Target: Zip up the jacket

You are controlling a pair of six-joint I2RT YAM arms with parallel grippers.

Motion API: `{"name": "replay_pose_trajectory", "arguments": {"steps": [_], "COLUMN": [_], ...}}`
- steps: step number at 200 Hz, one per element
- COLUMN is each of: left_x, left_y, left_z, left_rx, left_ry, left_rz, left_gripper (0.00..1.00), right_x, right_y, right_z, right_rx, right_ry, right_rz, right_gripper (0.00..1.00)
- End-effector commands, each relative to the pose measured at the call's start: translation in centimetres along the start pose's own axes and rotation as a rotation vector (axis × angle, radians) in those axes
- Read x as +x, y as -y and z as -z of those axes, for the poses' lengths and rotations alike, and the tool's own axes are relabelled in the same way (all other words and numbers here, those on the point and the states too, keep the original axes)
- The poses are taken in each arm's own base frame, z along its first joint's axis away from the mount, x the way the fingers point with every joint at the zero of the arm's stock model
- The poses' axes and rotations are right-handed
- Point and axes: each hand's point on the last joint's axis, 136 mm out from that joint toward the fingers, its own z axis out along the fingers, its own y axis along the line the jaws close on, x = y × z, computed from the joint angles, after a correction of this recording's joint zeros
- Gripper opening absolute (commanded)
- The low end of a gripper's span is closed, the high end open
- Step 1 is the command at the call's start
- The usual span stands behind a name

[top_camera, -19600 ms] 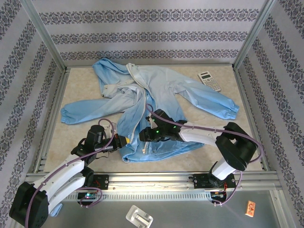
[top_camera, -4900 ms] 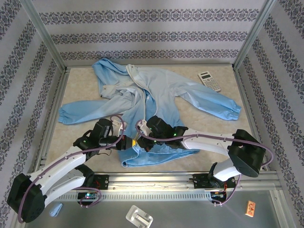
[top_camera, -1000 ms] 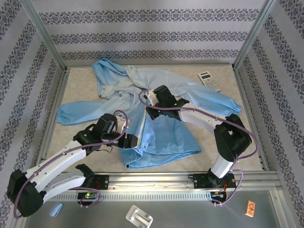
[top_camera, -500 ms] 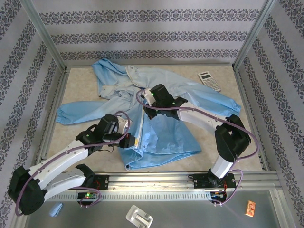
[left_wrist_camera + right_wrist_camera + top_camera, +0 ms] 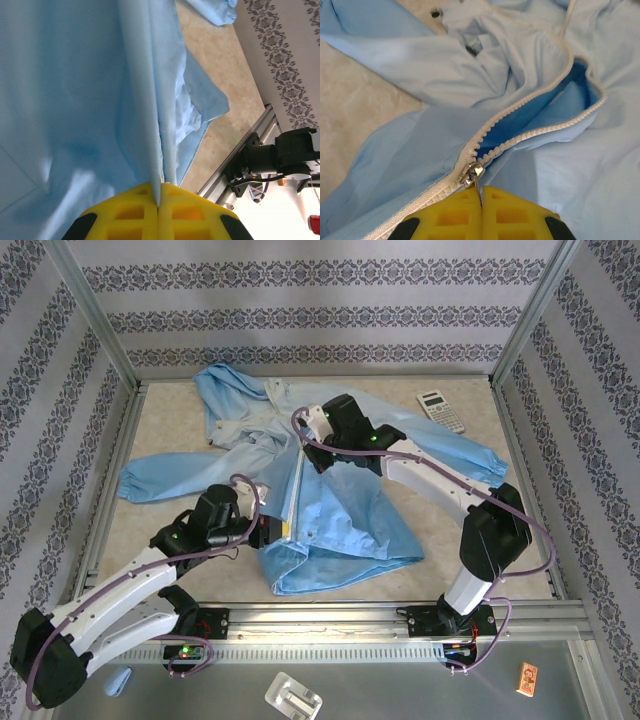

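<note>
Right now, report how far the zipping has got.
Done: the white zipper of the large light-blue thin fabric jacket is closed below the metal slider. In hand: right claw pinches the pull tab; left claw grips fabric below. Left: the parted teeth beyond it.

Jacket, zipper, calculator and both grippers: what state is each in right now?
Light-blue thin fabric hooded jacket: lying rumpled, front partly zipped.
White zipper strip: closed below the metal zipper pull, teeth apart above it.
Left gripper: shut on the jacket's bottom edge.
Right gripper: shut on the zipper pull.
Grey calculator: lying face up.
</note>
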Motion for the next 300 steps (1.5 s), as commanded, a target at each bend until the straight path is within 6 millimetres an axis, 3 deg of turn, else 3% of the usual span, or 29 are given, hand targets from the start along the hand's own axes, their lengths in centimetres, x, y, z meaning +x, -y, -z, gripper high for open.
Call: {"name": "replay_pose_trajectory", "arguments": {"steps": [1,40,62,91,217,300], "left_x": [4.7,5.6,5.3,5.2,6.7,6.9], "left_y": [-0.1,0.6,1.7,2.7,2.7,3.0], "left_z": [-0.2,-0.1,0.3,0.7,2.2,2.2], "left_rx": [0.061,0.108,0.153,0.18,0.157,0.155], "left_ry": [-0.149,-0.19,-0.189,-0.205,-0.251,-0.286], "left_rz": [0.106,0.112,0.094,0.083,0.068,0.054], "left_gripper": [0.0,0.0,0.0,0.0,0.0,0.0], "right_x": [-0.5,2.5,2.5,1.2,-4.0,-8.6], "right_y": [5.4,4.1,3.1,3.4,10.0,16.8], "right_z": [-2.1,-6.0,-6.9,-7.1,-5.1,-3.0], "right_rx": [0.155,0.089,0.063,0.058,0.215,0.318], "right_ry": [0.088,0.015,0.019,0.068,0.186,0.285], "right_rz": [-0.089,-0.091,-0.079,-0.104,-0.162,-0.179], "right_gripper": [0.0,0.0,0.0,0.0,0.0,0.0]}}
